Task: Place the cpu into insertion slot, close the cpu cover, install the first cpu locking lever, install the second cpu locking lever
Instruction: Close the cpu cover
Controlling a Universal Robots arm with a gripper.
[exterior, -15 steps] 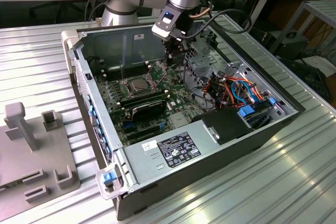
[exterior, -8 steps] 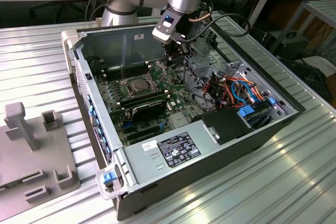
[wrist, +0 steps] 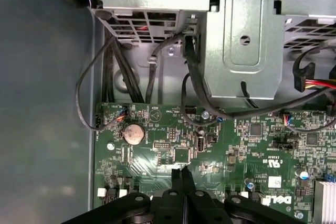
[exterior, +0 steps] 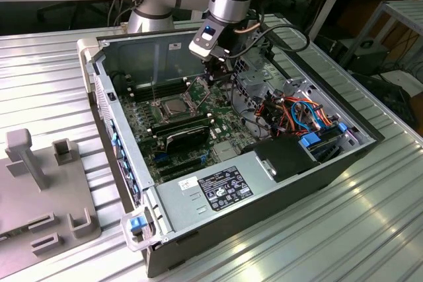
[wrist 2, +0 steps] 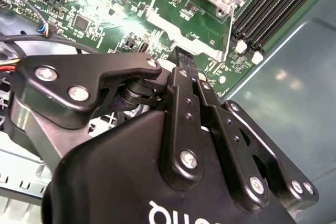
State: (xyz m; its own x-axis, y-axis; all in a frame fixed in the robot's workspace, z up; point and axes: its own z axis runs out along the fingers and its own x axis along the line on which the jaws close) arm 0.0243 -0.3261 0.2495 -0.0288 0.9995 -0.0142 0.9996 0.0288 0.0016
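In the exterior view the cpu lies flat in its socket on the green motherboard inside the open computer case. The cpu cover stands tilted up at the socket's edge toward the exterior view's right. A thin lever rises upright on the socket's other side. My gripper hangs just beside the raised cover, fingers together with nothing seen between them. In the second wrist view the fingertips sit close to the cover's grey frame. The first wrist view has the shut gripper low over the board.
A black card lies next to the socket, toward the case's power supply. The drive cage and bundled cables crowd the exterior view's right. A coin battery sits on the board. A grey fixture rests outside the case.
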